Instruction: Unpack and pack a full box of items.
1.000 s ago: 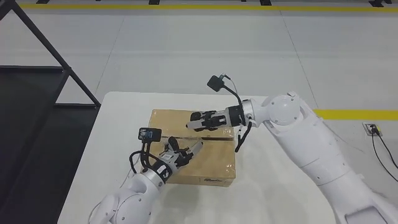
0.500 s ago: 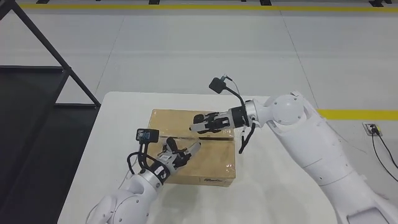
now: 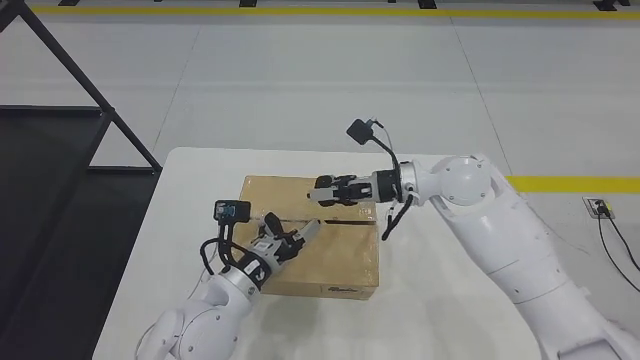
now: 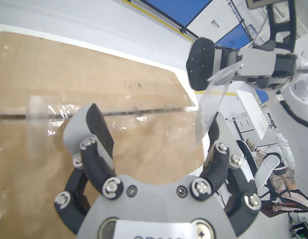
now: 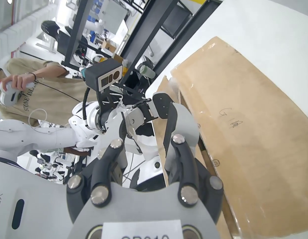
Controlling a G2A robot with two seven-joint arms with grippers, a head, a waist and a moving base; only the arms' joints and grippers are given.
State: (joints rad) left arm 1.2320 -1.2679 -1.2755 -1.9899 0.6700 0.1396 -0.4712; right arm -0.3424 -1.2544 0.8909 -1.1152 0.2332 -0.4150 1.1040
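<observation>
While tape (image 4: pixel 210 100) dangles off right end effector (image 3: pixel 318 194), left end effector (image 4: pixel 154 123) gapes

White arms (image 3: pixel 500 230), blk cables (image 4: pixel 292 111), grey left gripper (image 4: pixel 154 119).

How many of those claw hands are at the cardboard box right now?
2. The left gripper hangs open over the cardboard box's near half; the right gripper is above its far half, a strip of clear tape trailing from it.

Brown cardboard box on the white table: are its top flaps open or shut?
Shut. Both flaps of the brown cardboard box lie flat, meeting at the centre seam; a clear tape strip hangs from the right gripper.
</observation>
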